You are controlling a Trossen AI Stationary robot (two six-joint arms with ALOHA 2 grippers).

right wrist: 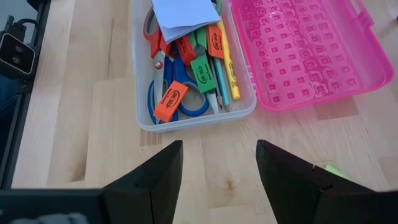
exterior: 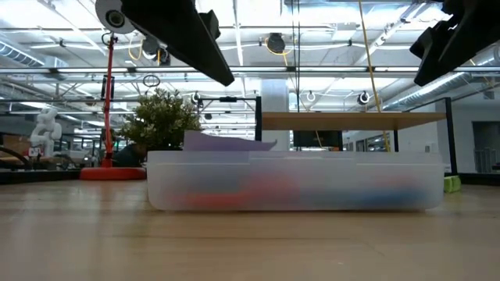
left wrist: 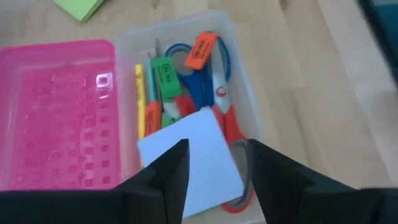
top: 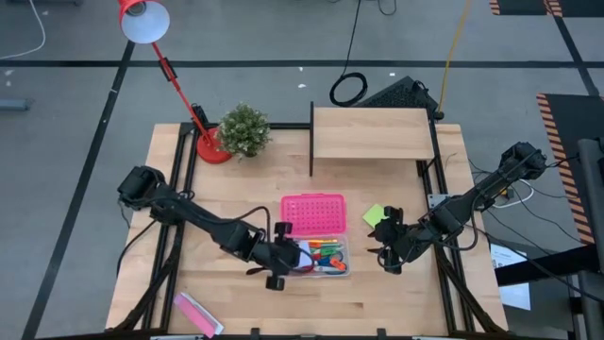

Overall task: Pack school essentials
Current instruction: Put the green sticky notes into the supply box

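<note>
the clear box (right wrist: 144, 121) near the table's front middle holds the stationery: a pale-blue pad (left wrist: 193, 158) lies tilted on top at one end, over red scissors (left wrist: 231, 134) and blue scissors (right wrist: 189, 106). beside them lie a green eraser (right wrist: 202, 73), 2 orange erasers, one (right wrist: 170, 101) on the blue handles and one (right wrist: 216, 41) nearer the pad, and a yellow pencil (left wrist: 140, 102) along the wall next to the pink lid (right wrist: 311, 50). the lid lies open flat beside the box, touching it. a lime-green pad (top: 375, 215) sits on the table well outside the box, close to the right gripper (top: 388, 247).

the left gripper (left wrist: 214, 177) hangs just over the blue pad, fingers apart, gripping nothing. the right gripper hovers off the box's other side, fingers also spread and empty.

a pink packet (top: 198, 314) lies near the front left edge. a red lamp (top: 162, 59), a plant (top: 244, 130) and a wooden shelf (top: 371, 132) stand at the back.
</note>
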